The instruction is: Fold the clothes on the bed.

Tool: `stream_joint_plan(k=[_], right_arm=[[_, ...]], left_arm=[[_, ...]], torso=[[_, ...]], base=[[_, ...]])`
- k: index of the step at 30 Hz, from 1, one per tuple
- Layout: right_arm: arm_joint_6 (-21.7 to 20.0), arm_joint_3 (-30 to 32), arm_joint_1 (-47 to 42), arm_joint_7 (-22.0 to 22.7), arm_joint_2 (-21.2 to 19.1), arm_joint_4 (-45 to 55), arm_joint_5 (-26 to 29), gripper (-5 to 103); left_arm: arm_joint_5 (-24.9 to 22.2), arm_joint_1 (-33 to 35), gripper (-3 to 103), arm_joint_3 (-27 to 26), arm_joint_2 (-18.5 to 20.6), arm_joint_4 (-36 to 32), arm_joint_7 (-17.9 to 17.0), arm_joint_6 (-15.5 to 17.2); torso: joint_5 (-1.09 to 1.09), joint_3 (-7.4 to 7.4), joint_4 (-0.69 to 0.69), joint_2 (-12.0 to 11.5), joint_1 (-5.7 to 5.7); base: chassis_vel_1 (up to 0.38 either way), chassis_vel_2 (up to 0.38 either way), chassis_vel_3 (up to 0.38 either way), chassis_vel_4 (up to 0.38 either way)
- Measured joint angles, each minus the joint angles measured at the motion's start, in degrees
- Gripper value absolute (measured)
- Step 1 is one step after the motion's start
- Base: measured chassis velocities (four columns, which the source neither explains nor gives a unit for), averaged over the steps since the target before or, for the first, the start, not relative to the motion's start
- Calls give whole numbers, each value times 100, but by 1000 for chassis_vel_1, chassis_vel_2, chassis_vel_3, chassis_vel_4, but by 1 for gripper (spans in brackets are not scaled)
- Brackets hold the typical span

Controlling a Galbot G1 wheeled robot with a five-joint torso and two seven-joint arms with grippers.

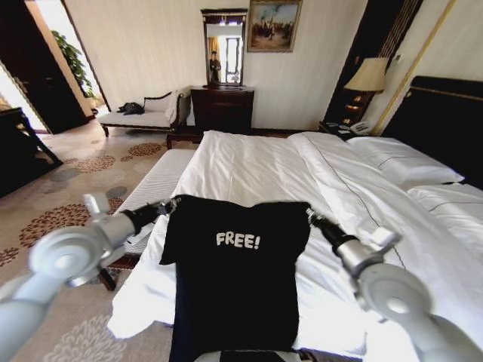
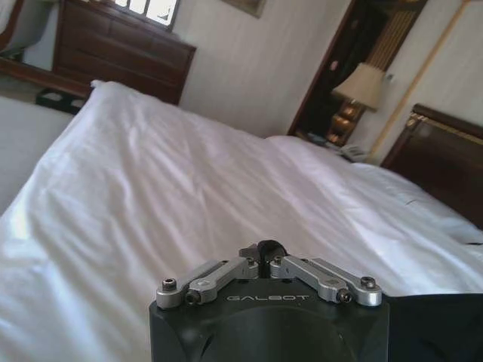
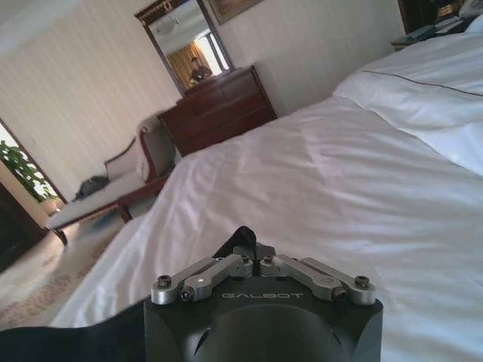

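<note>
A black T-shirt with white "FREE!" lettering hangs spread out between my two grippers, its front facing me, over the near edge of the white bed. My left gripper is shut on the shirt's left shoulder corner. My right gripper is shut on the other shoulder corner. In the left wrist view the left gripper pinches a bit of black cloth, and the T-shirt trails off beside it. The right gripper in its own wrist view pinches cloth the same way, the T-shirt falling away below.
The dark headboard and white pillows are at the right. A striped bench stands at the bed's foot on the left. Farther back are a dark dresser with a mirror, a cream chaise and a lamp. Patterned carpet lies at the left.
</note>
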Motion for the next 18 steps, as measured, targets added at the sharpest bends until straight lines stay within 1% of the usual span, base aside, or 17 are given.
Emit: stream_joint_plan(k=[1,2,5,6,7,10,11,14,15,18], right_arm=[[12,-97,57,-67,-13,-119,-92,0],[12,-97,57,-67,-13,-119,-92,0],[137,-503,381,-317,-54,-546,-353,0],[137,-503,381,-317,-54,-546,-353,0],[205,-623,500,-402,-54,-669,-404,0],[589,-1211,1229,-707,28,-1340,-594,0],[589,-1211,1229,-707,28,-1340,-594,0],[786,-1737,1925,-840,193,-2115,-680,0],[786,-1737,1925,-840,193,-2115,-680,0],[923,-2253,2510,-971,407,-2900,-870,0]], left_arm=[[121,-61,2,118,-41,139,33,-14],[121,-61,2,118,-41,139,33,-14],[386,-495,2,583,-227,683,57,-51],[386,-495,2,583,-227,683,57,-51],[413,-619,2,693,-271,808,52,-56],[575,-1329,2,1298,-539,1493,34,-126],[575,-1329,2,1298,-539,1493,34,-126],[832,-1978,2,1872,-867,2248,117,-288],[832,-1978,2,1872,-867,2248,117,-288],[1039,-2502,2,2340,-1272,3054,201,-465]], torso=[[0,0,1,0,0],[0,0,1,0,0],[-2,0,1,0,0],[-2,0,1,0,0],[-3,0,0,0,0],[-1,0,2,0,0],[-1,0,2,0,0],[-1,0,1,0,0],[-1,0,1,0,0],[-1,1,0,0,1]], base=[[0,0,0,0],[0,0,0,0],[0,0,0,0],[0,0,0,0],[0,0,0,0],[0,0,0,0],[0,0,0,0],[0,0,0,0],[0,0,0,0],[0,0,0,0]])
